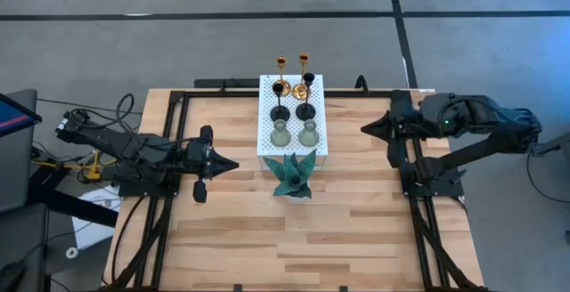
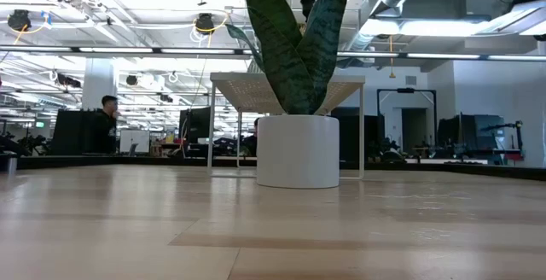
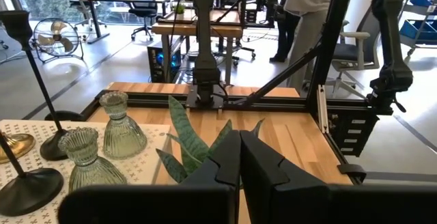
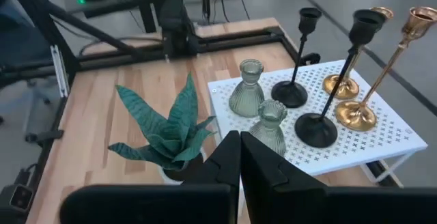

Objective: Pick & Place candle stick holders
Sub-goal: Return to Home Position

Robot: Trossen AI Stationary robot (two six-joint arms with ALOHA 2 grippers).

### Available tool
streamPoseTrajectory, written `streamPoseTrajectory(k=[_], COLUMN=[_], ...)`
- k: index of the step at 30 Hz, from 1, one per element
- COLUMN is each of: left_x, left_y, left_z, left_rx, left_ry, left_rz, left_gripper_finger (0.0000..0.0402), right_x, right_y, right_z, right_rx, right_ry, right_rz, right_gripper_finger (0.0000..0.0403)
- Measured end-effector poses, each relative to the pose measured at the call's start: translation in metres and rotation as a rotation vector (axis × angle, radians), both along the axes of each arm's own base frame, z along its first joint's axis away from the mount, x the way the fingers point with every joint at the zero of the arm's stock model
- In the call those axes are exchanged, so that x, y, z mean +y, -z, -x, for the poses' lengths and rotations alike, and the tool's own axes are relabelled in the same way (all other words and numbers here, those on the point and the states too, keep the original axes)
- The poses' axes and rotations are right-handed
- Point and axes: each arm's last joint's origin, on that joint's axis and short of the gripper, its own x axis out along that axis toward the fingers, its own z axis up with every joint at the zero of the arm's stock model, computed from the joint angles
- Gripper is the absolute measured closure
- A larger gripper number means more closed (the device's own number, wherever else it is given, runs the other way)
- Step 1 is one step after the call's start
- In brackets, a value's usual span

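Observation:
Six candle stick holders stand in pairs by their bases on a white perforated stand (image 1: 267, 114) at the table's far middle: two gold (image 1: 292, 63), two black (image 1: 305, 109), two grey-green glassy (image 1: 308, 134). They also show in the right wrist view, the glassy ones nearest (image 4: 246, 97), and in the left wrist view (image 3: 114, 123). My left gripper (image 1: 233, 163) is shut and empty at the table's left, pointing toward the stand. My right gripper (image 1: 363, 129) is shut and empty at the table's right, pointing toward the stand.
A teal spiky plant in a white pot (image 1: 292, 176) stands just in front of the stand, between the grippers; it fills the low view (image 2: 298, 148). Black frame rails (image 1: 178, 230) run along the table's sides. Bare wood (image 1: 294, 247) lies toward the near edge.

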Motion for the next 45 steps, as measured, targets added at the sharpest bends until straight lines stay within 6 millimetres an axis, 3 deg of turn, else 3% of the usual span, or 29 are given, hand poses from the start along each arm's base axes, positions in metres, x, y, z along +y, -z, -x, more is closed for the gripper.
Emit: streamPoseTrajectory(k=[21, 32, 45], left_x=[0.0, 0.0, 0.0], left_y=[0.0, 0.0, 0.0], left_z=[0.0, 0.0, 0.0], left_rx=[0.0, 0.0, 0.0], left_ry=[0.0, 0.0, 0.0], left_rz=[0.0, 0.0, 0.0], left_gripper_finger=[0.0395, 0.0395, 0.0395], right_x=[-0.007, -0.006, -0.007], right_y=[0.077, 0.111, 0.155], right_z=[0.086, 0.098, 0.099], right_rx=[-0.455, -0.499, -0.592], right_ry=[-0.19, -0.251, -0.253], right_rz=[-0.063, -0.08, -0.074], right_gripper_finger=[0.0403, 0.0403, 0.0403])
